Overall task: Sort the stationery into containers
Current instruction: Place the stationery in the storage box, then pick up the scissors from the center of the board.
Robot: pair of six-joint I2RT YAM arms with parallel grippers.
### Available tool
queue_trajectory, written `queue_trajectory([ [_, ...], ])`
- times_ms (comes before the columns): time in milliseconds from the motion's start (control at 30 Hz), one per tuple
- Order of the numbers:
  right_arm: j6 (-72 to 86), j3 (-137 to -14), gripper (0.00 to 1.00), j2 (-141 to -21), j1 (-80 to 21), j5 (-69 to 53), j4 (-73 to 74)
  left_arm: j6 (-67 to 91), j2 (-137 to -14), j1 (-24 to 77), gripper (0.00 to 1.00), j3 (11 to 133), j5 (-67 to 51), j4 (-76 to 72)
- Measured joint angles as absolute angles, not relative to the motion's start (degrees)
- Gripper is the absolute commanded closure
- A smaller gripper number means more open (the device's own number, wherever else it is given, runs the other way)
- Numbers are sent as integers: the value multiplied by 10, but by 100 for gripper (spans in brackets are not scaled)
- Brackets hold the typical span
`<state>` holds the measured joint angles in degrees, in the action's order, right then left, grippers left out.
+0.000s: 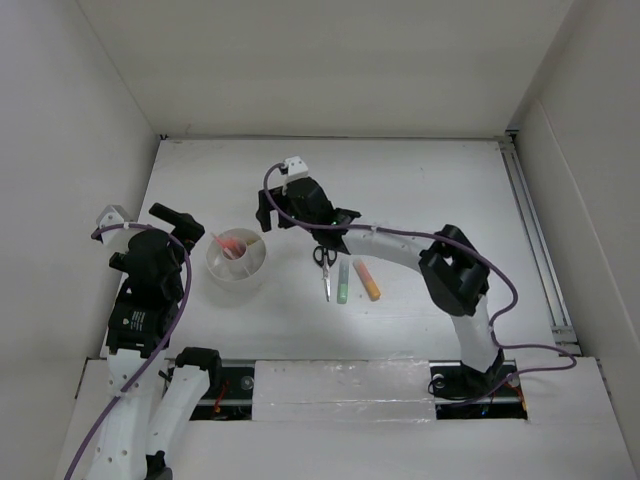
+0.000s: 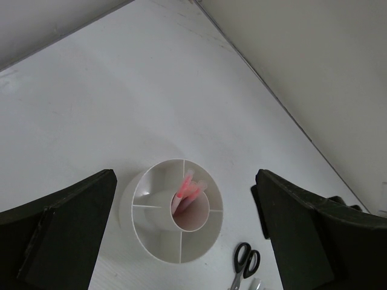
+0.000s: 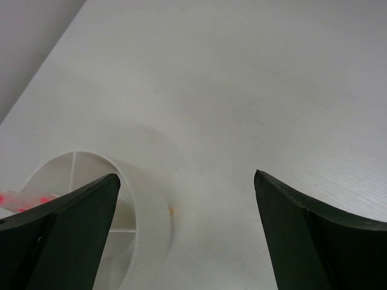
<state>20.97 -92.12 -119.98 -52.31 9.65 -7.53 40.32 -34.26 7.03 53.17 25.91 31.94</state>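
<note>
The round white tub (image 1: 218, 268) stands left of centre, with thin pink pens (image 1: 231, 244) leaning in its middle cup. Black-handled scissors (image 1: 325, 266), a green marker (image 1: 343, 282) and an orange marker (image 1: 367, 280) lie side by side to its right. My right gripper (image 1: 264, 214) hangs open just beyond the tub's far right rim, with nothing between its fingers. My left gripper (image 1: 184, 228) is open at the tub's left. In the left wrist view the tub (image 2: 151, 187), pens (image 2: 188, 190) and scissors (image 2: 246, 260) lie below the open left gripper (image 2: 184, 178). In the right wrist view the right gripper (image 3: 186, 176) frames the tub's wall (image 3: 148, 199).
White walls close in the table on the left, back and right, and a metal rail (image 1: 535, 240) runs along the right edge. A tiny orange speck (image 3: 172, 210) sits against the tub's outer wall, too small to identify. The right arm's elbow (image 1: 455, 268) rises beside the markers.
</note>
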Motion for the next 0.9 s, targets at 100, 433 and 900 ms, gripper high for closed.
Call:
queue_trajectory([
  [100,203,-899,0,-1150,-511,130,-51,403,-343,70,0,532,259,319],
  [433,198,-840,25,-1016,-509,232,87,398,-343,70,0,532,253,318],
  [900,201,-750,53,-1025,-439,215,170,379,-343,70,0,532,219,298],
])
